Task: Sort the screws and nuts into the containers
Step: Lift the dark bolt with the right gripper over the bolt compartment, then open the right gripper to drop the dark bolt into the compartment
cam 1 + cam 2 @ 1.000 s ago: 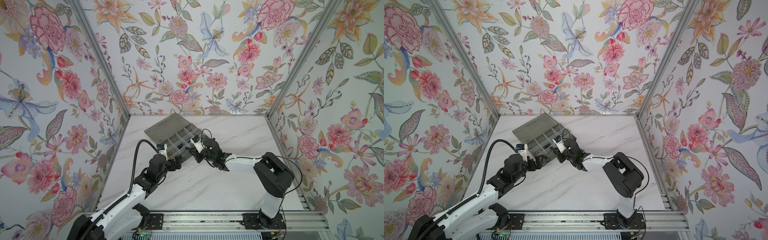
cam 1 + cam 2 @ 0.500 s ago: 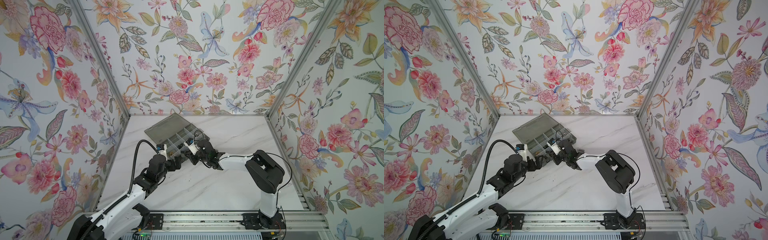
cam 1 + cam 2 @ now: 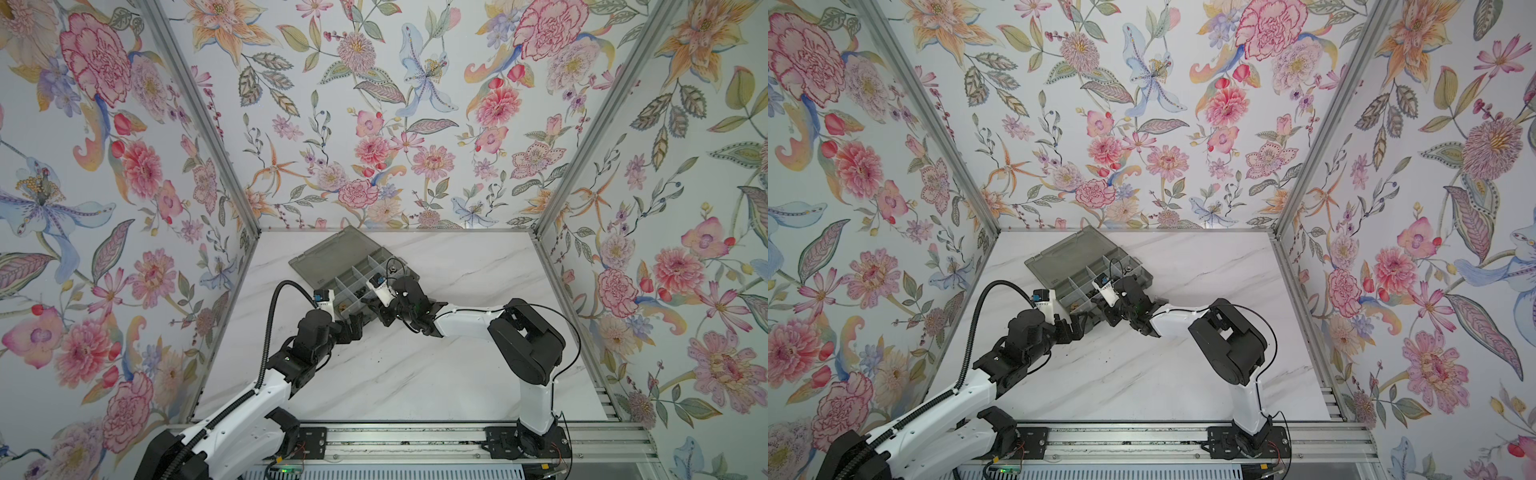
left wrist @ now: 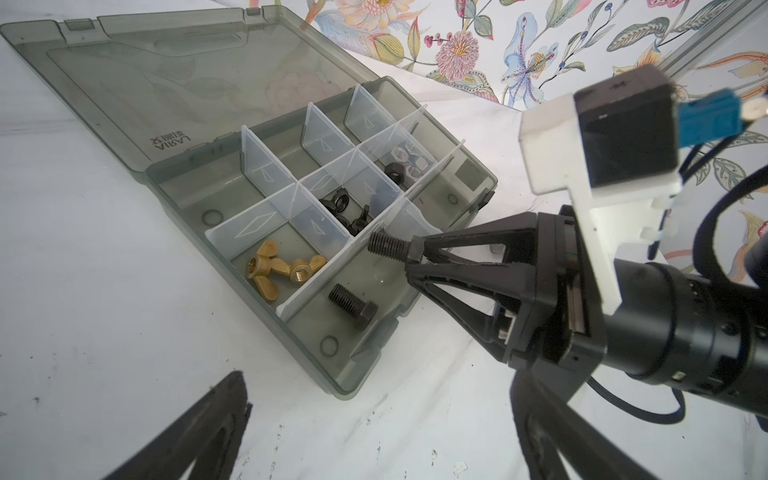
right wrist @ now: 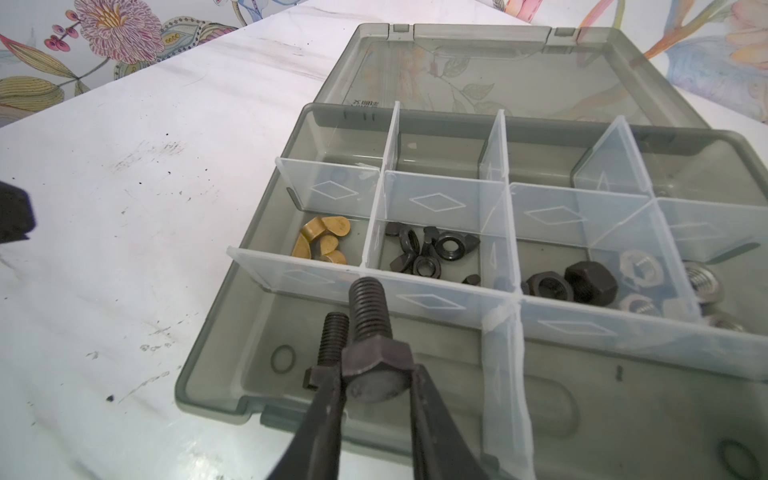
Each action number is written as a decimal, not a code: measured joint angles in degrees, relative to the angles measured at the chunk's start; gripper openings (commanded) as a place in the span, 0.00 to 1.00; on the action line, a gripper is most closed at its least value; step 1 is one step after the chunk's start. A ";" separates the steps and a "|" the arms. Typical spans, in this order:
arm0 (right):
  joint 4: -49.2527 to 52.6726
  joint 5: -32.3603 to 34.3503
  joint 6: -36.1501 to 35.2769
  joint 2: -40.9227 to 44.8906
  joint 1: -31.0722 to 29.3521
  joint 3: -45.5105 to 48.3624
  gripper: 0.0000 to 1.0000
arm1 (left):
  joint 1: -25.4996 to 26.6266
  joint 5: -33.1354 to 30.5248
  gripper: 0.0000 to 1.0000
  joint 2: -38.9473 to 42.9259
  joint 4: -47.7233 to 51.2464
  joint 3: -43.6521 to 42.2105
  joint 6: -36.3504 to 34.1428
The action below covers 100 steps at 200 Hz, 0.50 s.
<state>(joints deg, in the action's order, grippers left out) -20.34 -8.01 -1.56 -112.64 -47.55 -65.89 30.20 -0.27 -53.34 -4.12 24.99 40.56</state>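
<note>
Our right tool [image 5: 376, 374] has moved further over the box [image 4: 166, 178], still grasping the black bolt [image 5: 368, 311] by its head above the compartment [image 5: 257, 332] where the other bolt [image 4: 353, 301] lies, so we judge the release is near; the left tool [image 3: 356, 323] stays wide open and empty.

The box [image 4: 166, 83] is smoky-grey, wing nuts [image 4: 282, 270] brass, bolt [image 5: 368, 316] black.

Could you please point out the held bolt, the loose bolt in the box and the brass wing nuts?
held black bolt [image 5: 376, 369]: right wrist view, hex head.
loose black bolt [image 4: 344, 298]: left wrist view, threaded shank.
brass wing nuts [image 4: 297, 272]: left wrist view, threaded hub.
</note>
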 measured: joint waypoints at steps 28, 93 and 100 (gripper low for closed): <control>-0.04 0.52 -0.11 -0.35 -0.02 -0.20 0.38 | -0.04 0.09 0.99 0.00 0.00 0.00 0.00; -2.14 1.46 0.35 1.05 0.13 2.56 0.41 | -0.04 0.09 0.99 -0.02 -0.04 0.00 -0.02; -2.54 1.42 0.79 2.54 0.28 4.31 0.42 | -0.04 0.11 0.99 -0.09 -0.24 0.00 -0.02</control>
<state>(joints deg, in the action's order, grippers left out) -22.87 -6.59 -0.78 -110.10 -47.27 -61.58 30.15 -0.16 -53.43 -4.36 24.99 40.53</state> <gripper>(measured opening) 0.413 0.993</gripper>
